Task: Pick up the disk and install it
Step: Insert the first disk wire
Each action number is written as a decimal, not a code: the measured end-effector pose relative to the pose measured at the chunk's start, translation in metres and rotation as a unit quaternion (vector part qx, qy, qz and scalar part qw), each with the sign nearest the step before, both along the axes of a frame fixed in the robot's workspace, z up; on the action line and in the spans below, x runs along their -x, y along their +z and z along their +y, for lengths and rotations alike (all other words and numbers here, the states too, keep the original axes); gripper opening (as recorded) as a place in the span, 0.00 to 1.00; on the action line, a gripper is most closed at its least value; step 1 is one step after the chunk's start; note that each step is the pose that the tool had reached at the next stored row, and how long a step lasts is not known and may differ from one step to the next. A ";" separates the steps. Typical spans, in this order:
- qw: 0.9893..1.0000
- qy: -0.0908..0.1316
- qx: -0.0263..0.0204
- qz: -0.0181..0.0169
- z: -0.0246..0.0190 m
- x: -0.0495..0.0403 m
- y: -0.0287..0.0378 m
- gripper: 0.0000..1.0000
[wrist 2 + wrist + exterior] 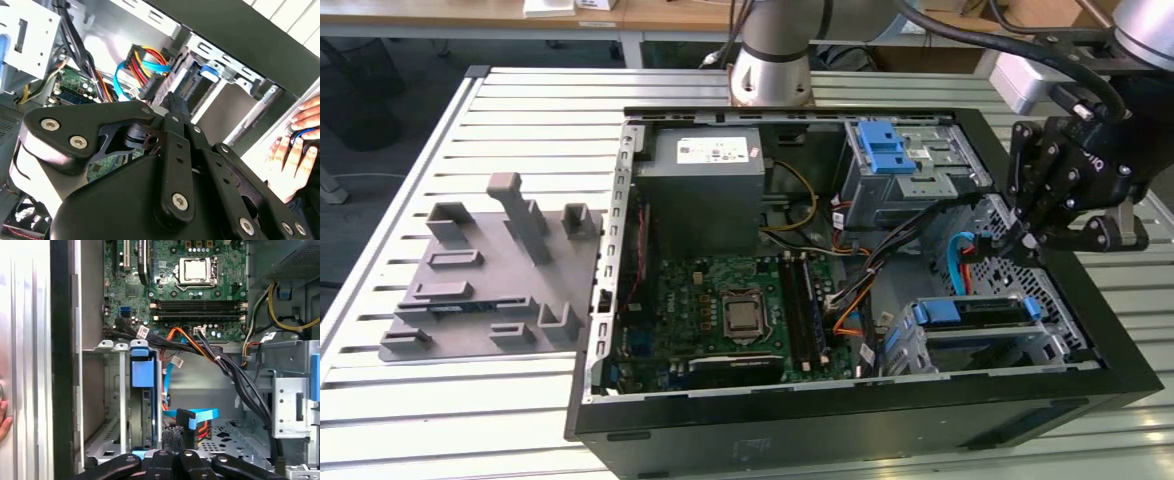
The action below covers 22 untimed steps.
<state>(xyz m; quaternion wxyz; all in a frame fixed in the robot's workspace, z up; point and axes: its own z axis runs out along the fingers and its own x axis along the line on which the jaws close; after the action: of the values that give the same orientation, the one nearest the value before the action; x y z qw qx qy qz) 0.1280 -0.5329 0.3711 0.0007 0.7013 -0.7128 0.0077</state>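
The disk (970, 312) sat in the metal cage (1047, 345) at the case's (854, 430) front corner, on the exterior view's right, its blue rail (1034, 305) showing at the end; in the first wrist view it stood on edge in that cage, blue tab (141, 371) uppermost. I judged it already seated in its bay, since the cage walls flanked it closely on both sides.

The gripper (1027, 235) hung just above and behind the cage, clear of the disk. In the first wrist view its fingers (172, 462) lay pressed together with nothing between them.

A blue data cable (197, 416) and coloured power leads (145, 60) hung loose beside the cage.

A hand (295, 150) rested outside the case wall.

The white sticker on the power supply (707, 160) carried print too small to read.
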 end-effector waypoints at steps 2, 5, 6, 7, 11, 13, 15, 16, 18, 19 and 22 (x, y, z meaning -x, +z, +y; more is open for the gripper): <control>1.000 0.000 0.000 0.000 0.0048 -0.0001 -0.0001 0.11; 1.000 0.000 0.000 -0.001 0.0099 -0.0001 0.0000 0.11; 1.000 0.000 0.000 -0.001 0.0108 -0.0001 0.0001 0.11; 1.000 0.000 0.000 -0.001 0.0114 -0.0001 0.0001 0.11; 1.000 0.000 0.000 -0.001 0.0114 -0.0001 0.0000 0.11; 1.000 0.000 0.001 -0.002 0.0114 -0.0001 -0.0002 0.11; 1.000 0.000 0.002 -0.003 0.0119 -0.0001 -0.0004 0.11; 1.000 0.000 0.003 -0.003 0.0125 -0.0001 -0.0006 0.11; 1.000 0.000 0.004 -0.006 0.0140 0.0001 -0.0009 0.18; 1.000 0.000 0.004 -0.006 0.0160 0.0000 -0.0010 0.18; 1.000 0.000 0.006 -0.006 0.0200 0.0013 -0.0014 0.19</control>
<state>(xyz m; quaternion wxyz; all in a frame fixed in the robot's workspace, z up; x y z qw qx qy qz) 0.1267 -0.5129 0.3697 0.0005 0.7013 -0.7127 0.0158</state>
